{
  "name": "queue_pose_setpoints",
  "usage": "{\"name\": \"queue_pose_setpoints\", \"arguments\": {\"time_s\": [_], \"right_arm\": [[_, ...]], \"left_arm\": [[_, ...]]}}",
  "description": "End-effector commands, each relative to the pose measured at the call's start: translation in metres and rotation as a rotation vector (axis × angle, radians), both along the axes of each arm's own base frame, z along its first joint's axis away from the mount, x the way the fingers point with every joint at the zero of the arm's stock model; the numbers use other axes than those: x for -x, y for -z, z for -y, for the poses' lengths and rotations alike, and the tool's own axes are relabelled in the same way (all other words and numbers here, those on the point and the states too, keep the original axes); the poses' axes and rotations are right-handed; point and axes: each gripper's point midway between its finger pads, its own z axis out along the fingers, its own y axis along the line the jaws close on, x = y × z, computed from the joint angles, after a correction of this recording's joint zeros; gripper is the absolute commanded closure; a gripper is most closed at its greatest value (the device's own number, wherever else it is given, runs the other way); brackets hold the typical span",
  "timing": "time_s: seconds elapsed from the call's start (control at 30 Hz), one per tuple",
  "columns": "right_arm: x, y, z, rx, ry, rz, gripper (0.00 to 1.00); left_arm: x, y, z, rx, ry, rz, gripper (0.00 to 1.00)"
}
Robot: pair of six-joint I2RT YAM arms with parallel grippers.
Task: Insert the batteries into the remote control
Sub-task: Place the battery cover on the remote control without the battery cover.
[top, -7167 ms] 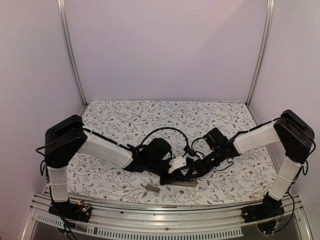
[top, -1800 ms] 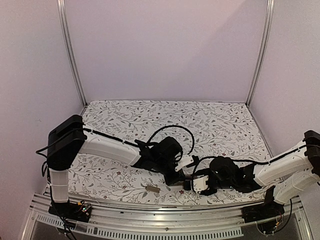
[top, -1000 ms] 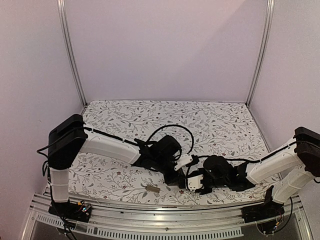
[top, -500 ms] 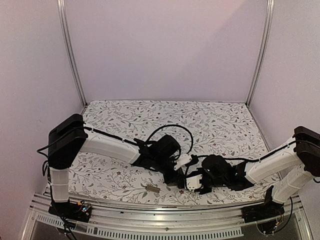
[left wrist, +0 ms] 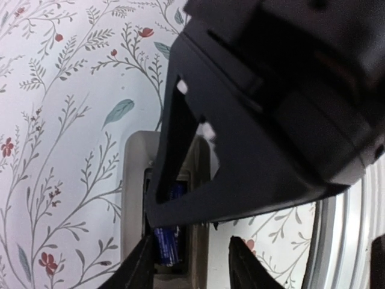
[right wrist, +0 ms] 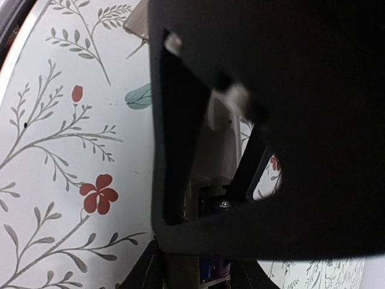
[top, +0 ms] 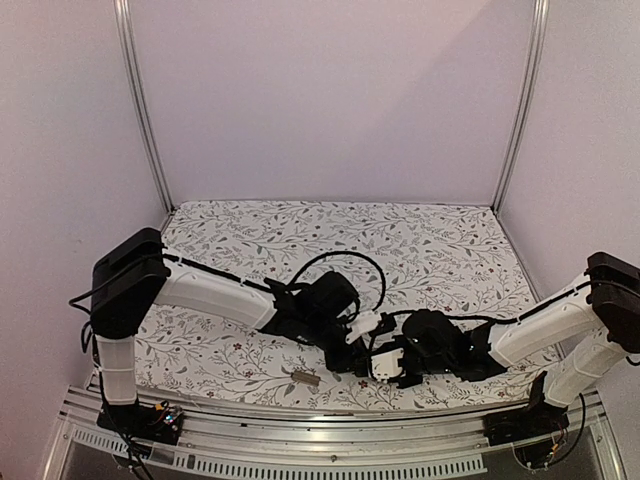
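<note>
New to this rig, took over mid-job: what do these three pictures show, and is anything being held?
Two robot arms are bolted side by side at the near edge. The wide picture looks down from above and behind them: the left arm reaches in from the left, the right arm from the right, meeting over the flowered cloth. The other two pictures come from a camera on each wrist; the big black shape in each is the other arm, close up. Under them lies the remote control, back up, with a battery in its recess. The left claw stands open above it, holding nothing. The right claw straddles the remote; whether it grips is unclear. A small tan cover strip lies apart to the left.
</note>
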Motion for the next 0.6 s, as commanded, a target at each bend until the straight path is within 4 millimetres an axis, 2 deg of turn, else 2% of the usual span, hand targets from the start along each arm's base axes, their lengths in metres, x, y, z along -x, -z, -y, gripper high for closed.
{"name": "queue_pose_setpoints", "arguments": {"time_s": [0.0,0.1,0.2,0.37,0.57], "right_arm": [[-0.001,0.022,0.017,0.097,0.038,-0.024,0.67],[-0.001,0.022,0.017,0.096,0.036,-0.027,0.67],[-0.001,0.022,0.016,0.095,0.038,-0.027,0.67],[-0.001,0.020,0.014,0.086,0.041,-0.032,0.66],[-0.002,0.013,0.010,0.066,0.033,-0.027,0.66]], "left_arm": [[-0.011,-0.004,-0.029,-0.041,-0.044,0.015,0.51],[-0.012,-0.012,-0.037,-0.007,-0.040,0.019,0.42],[-0.004,-0.008,-0.045,-0.012,-0.018,0.007,0.39],[0.005,0.001,-0.058,-0.018,-0.017,-0.002,0.37],[0.009,-0.008,-0.053,0.053,-0.006,0.027,0.39]]}}
